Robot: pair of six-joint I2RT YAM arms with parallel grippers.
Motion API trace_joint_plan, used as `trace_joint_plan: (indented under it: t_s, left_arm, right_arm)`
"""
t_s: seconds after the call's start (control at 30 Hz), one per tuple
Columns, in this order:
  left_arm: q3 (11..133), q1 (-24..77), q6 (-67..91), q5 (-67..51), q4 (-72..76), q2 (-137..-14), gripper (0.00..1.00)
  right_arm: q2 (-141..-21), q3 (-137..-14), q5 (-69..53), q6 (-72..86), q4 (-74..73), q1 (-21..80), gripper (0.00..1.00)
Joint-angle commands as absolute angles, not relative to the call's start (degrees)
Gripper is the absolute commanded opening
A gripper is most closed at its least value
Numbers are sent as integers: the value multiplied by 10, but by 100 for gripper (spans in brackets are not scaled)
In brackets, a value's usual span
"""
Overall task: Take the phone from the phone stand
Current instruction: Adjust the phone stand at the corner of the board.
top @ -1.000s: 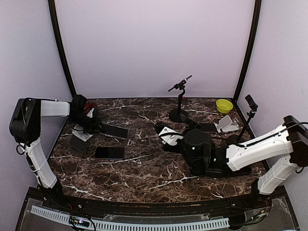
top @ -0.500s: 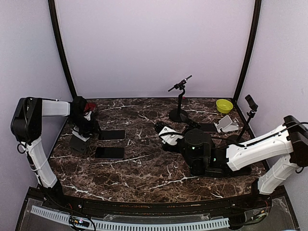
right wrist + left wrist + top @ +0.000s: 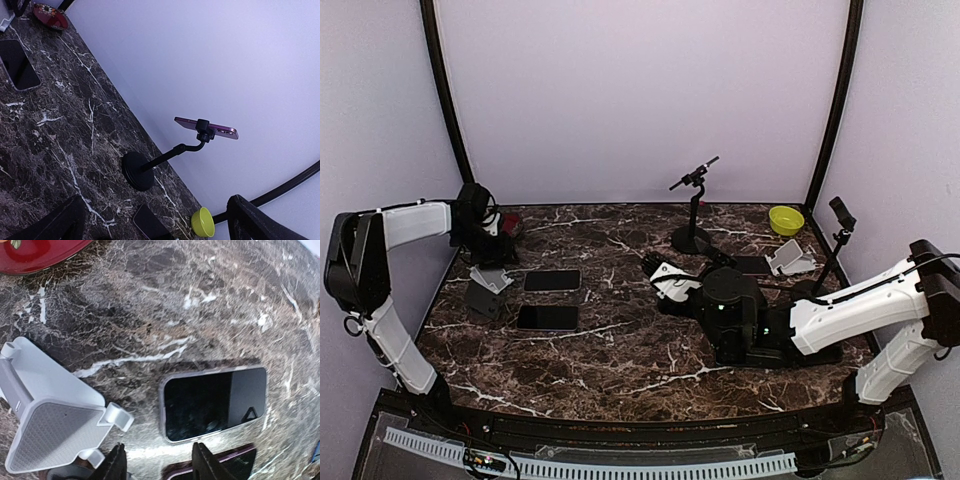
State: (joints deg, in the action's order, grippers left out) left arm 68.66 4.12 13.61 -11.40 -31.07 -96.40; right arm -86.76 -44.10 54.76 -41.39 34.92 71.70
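A dark phone [image 3: 552, 280] [image 3: 212, 402] lies flat on the marble, just right of an empty white phone stand [image 3: 492, 278] [image 3: 50, 425]. My left gripper [image 3: 496, 245] [image 3: 161, 462] hovers behind the stand, open, with nothing between its fingers. A second phone [image 3: 547, 317] in a purple case [image 3: 220, 465] lies nearer me. Another purple phone [image 3: 693, 178] [image 3: 206, 127] is clamped atop a black gooseneck stand [image 3: 692, 238] [image 3: 138, 171]. My right gripper [image 3: 660, 275] [image 3: 155, 210] rests mid-table, open wide and empty, pointing at that stand.
A grey stand [image 3: 480, 298] sits beside the white one. A red bowl [image 3: 35, 252] is at the back left, a yellow bowl [image 3: 786, 219] at the back right. A tripod with a phone [image 3: 841, 212], a white stand [image 3: 790, 258] and a flat phone [image 3: 752, 265] crowd the right side.
The phone went from tilted in my left gripper by the white stand to flat on the table. The left gripper opened, let go and drew back toward the rear left.
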Motion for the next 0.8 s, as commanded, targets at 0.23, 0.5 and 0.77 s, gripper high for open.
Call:
trace_joint_plan:
  t_s: [0.23,0.5,0.77]
  left_arm:
    - [652,84,152,-51,-321,-975,25]
    - [639,108,159,10,-326,-984,14]
    - [647,121,158,53,-335,-1007,10]
  right_arm:
    - [-864,-448,544,-398,358,715,100]
    - [-860,-441,543,-394,359,712,100]
    - [-858,-436,544,-392,364,710,100]
